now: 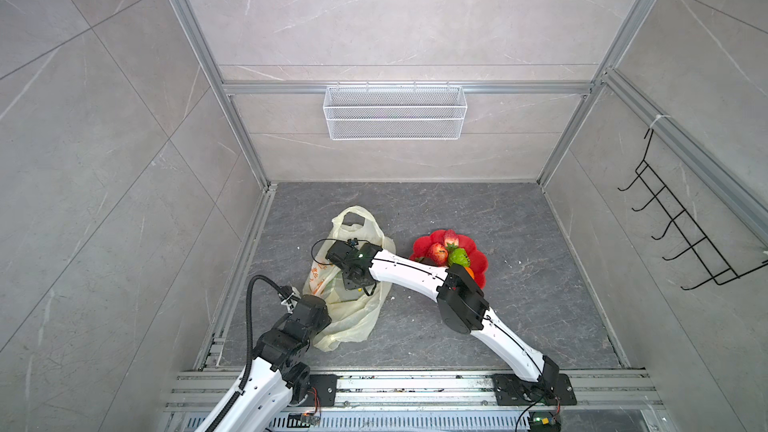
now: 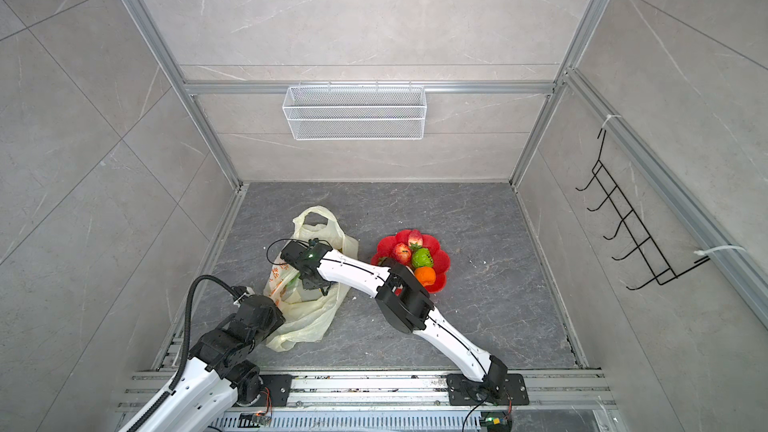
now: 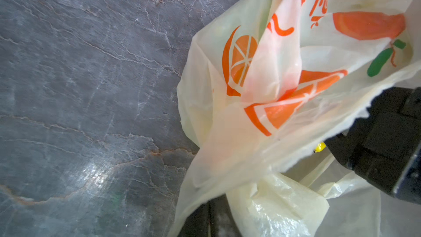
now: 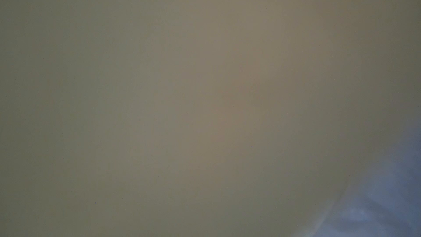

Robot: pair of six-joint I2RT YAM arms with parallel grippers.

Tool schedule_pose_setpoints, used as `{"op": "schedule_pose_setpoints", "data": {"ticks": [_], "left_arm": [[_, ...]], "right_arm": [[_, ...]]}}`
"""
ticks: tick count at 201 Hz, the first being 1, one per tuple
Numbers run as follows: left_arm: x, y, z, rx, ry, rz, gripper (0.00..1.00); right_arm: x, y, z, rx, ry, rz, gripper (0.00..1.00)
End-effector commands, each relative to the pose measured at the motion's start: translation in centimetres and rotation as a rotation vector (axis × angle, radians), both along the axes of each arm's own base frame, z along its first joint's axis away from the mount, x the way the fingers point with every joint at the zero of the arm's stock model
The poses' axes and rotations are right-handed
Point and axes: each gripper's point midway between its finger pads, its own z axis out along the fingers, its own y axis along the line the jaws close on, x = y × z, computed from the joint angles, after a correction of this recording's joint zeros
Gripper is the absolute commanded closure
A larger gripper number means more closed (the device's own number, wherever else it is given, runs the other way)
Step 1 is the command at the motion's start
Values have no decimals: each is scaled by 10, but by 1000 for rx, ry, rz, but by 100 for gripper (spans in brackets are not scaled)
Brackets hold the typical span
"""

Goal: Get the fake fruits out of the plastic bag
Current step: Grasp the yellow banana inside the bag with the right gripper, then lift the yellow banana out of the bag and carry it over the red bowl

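Plastic bag (image 1: 353,326) lies crumpled at lower centre-left in both top views, handle loop at its upper end. Left gripper (image 3: 208,215) is closed, clamped on a fold of the bag at its lower-left edge. Film pulls taut from it in the left wrist view, likely to pin the bag and hold the mouth up for the other arm. Right gripper (image 1: 353,279) reaches across the middle, down into the bag mouth. Its jaws are buried in plastic and the right wrist view is only tan blur, so I cannot tell if they are apart or together, or holding anything. Some fake fruits (image 1: 458,257) already sit piled on the red plate (image 1: 478,261), right of the bag: two red, a green bumpy one, an orange (image 2: 424,276). Anything left inside is hidden. Task looks partway done.
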Motion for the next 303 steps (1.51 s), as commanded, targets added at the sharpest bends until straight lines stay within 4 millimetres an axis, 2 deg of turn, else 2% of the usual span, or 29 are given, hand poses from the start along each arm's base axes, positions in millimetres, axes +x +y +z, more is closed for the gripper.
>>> {"op": "schedule_pose_setpoints", "data": {"ticks": [1,89,127,159,184,239,303], "left_arm": [[1,2,0,24,15,9,100],[-6,18,5,8,-58,98,100],[-5,17,6,8,-57,93,100],[3,6,6,-6,-62,42,100],[10,-3,4,-3,-36,3,100],[26,-18,-2,-22,-17,-28,100],[34,-24,-8,-8,10,-46,100]], "right_arm": [[1,5,28,62,-39,8,64],[-14,18,73,168,-88,57,66],[-21,22,94,210,-105,81,66],[-26,23,111,261,-109,97,66],[-31,20,118,289,-109,104,66],[-39,5,110,282,-100,99,69],[-45,1,137,340,-153,153,72]]}}
